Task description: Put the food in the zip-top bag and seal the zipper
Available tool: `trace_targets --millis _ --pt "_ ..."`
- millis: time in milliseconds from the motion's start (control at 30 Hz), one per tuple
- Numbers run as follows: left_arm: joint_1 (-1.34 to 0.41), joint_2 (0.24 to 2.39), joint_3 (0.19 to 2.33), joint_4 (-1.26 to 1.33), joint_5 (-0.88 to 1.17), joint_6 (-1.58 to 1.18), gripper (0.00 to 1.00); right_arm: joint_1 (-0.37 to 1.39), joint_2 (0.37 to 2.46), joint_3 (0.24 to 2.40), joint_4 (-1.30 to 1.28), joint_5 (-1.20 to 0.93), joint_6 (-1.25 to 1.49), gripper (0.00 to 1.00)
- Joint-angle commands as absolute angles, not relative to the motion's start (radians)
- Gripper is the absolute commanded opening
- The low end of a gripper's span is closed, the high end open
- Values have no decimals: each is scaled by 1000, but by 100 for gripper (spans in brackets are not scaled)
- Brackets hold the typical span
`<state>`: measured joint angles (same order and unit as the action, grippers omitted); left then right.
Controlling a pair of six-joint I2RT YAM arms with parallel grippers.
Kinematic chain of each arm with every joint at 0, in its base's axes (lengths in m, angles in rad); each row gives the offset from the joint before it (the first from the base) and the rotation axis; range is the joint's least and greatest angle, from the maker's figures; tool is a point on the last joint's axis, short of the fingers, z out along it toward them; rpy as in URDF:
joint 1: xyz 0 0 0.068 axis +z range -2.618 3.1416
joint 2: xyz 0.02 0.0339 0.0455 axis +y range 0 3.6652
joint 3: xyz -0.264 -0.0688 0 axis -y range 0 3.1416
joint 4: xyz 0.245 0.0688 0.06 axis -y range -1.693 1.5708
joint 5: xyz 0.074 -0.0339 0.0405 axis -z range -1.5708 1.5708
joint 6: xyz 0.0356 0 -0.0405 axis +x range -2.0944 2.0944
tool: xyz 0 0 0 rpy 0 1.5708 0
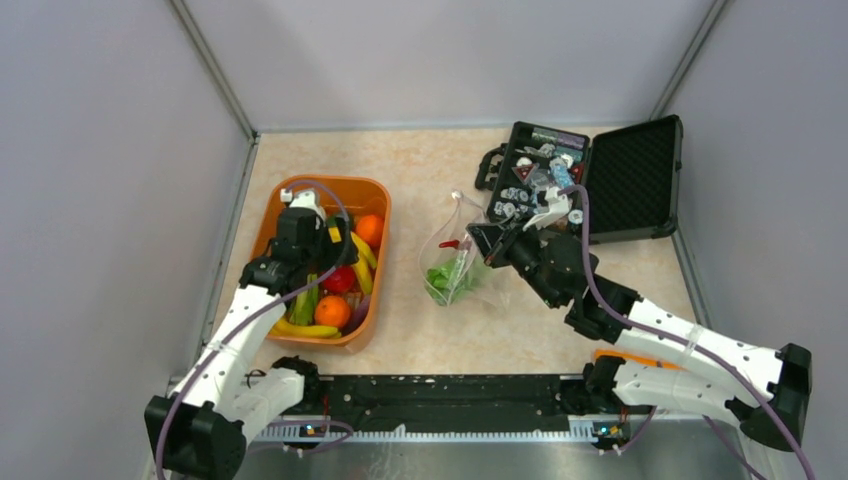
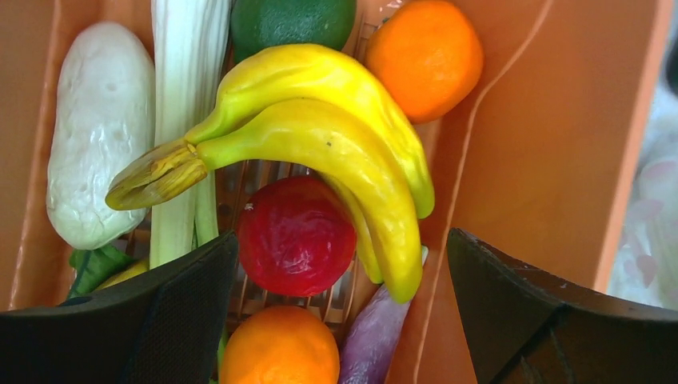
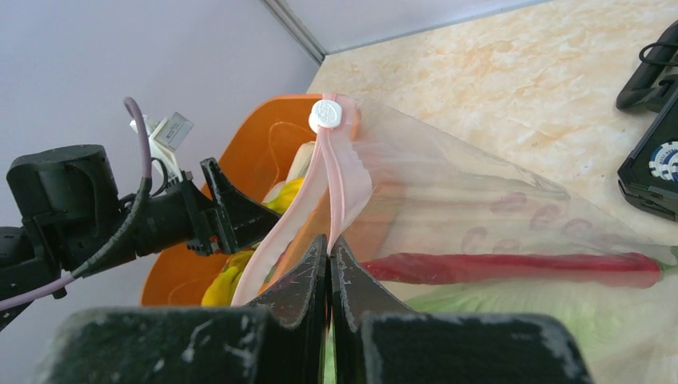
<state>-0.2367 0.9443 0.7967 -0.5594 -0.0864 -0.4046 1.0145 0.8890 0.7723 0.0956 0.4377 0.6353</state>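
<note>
Jaws wide apart on left arm [image 1: 235, 325], low above the food [image 2: 320, 144]; right arm [image 1: 690, 345] forward, jaws tight on the zipper [image 3: 334, 184].

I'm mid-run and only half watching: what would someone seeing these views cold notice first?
The orange tub at the left, heaped with bright toy food, yellow bananas on top, with the left end effector open above it. Mid-table, the right end effector is shut on the mouth edge of a clear bag holding a red chilli. An open black case lies far right.
</note>
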Motion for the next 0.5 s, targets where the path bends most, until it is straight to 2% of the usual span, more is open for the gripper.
trace_targets --millis 0,467 --pt "-224 979 786 -564 -73 -418 99 1018 902 807 129 427 626 0" --pt "-218 1029 736 -560 -94 -429 96 1017 909 811 133 422 622 0"
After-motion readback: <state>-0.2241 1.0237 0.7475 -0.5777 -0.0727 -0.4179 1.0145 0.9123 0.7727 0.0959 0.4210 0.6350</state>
